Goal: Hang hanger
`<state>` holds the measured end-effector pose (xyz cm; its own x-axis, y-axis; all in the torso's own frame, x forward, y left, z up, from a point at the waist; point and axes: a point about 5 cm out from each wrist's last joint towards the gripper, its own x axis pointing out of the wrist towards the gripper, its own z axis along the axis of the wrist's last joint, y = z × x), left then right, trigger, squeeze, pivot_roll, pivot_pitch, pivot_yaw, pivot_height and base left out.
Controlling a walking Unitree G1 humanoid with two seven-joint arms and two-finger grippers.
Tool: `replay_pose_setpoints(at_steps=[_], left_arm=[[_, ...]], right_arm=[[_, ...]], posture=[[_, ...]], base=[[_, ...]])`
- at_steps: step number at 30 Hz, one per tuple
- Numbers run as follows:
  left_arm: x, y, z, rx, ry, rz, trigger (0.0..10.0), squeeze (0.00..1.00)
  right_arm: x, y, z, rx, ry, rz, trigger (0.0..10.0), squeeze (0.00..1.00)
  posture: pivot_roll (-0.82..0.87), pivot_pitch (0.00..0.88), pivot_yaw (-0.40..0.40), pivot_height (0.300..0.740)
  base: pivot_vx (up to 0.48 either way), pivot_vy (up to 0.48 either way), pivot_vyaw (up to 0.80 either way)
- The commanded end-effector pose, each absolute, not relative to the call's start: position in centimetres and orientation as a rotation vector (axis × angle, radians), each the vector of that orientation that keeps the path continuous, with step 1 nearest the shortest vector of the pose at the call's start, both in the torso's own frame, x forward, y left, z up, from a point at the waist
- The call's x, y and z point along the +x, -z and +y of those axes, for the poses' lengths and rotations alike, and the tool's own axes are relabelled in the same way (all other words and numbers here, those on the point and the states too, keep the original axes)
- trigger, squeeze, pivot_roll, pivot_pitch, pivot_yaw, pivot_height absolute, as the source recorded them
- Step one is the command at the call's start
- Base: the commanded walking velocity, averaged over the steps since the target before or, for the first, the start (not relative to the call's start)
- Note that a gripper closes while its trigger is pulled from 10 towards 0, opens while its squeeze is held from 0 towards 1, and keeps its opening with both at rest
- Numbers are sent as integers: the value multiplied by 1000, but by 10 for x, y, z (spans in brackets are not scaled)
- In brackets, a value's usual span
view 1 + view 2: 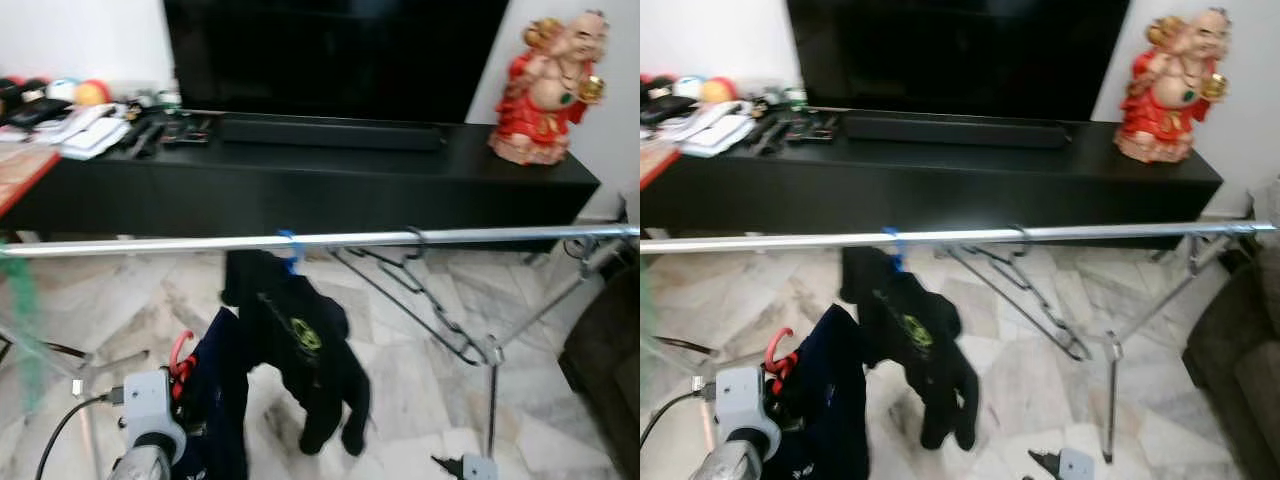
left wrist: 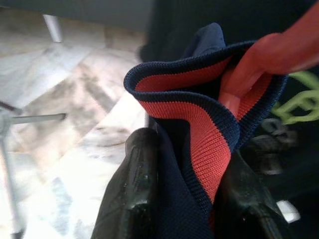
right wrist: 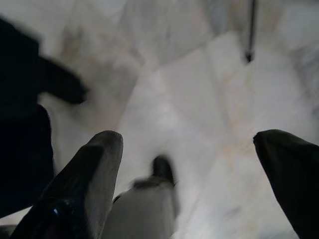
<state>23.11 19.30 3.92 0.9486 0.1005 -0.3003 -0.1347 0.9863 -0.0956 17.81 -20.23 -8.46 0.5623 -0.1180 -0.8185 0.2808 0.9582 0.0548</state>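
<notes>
Left eye view: the rail (image 1: 330, 240) runs side to side across the frame, above and beyond the left hand (image 1: 185, 375). The red hanger (image 1: 180, 355) with the navy garment (image 1: 222, 400) sits low at the left arm — hook pointing up, the rail's free stretch up and ahead of it. A black shirt (image 1: 300, 350) already hangs from a blue hook (image 1: 290, 250); an empty black hanger dangles further right.

Right eye view: same layout; the left arm is plainly the nearer one, the right arm low and idle.

Left wrist view: left hand fingers (image 2: 134, 194) clamped on the navy collar with its red band (image 2: 199, 129), the hanger's red plastic curving just beyond.

Right wrist view: right hand (image 3: 189, 149) spread open, holding nothing — marble floor (image 3: 199, 74) below.
</notes>
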Motion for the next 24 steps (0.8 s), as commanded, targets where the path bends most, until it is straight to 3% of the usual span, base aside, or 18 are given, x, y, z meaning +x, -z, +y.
replay_pose_setpoints(at_steps=[1, 9, 16, 24], left_arm=[[229, -43, 206, -94, -183, 271, 10000, 0], [237, -53, 223, -137, -392, 217, 10000, 0], [252, -63, 235, -117, -419, 165, 10000, 0], [239, -61, 246, -142, -444, 160, 10000, 0]], right_arm=[[178, 86, -191, 210, 205, 950, 10000, 0], [176, 88, -185, 232, 165, 961, 10000, 0], [177, 87, -183, 216, 130, 961, 10000, 0], [178, 88, -179, 174, 78, 980, 10000, 0]], posture=[[72, 70, -37, 740], [68, 87, -42, 740], [59, 89, -45, 740], [67, 94, -49, 740]], base=[[0, 0, 0], [0, 0, 0], [0, 0, 0], [0, 0, 0]])
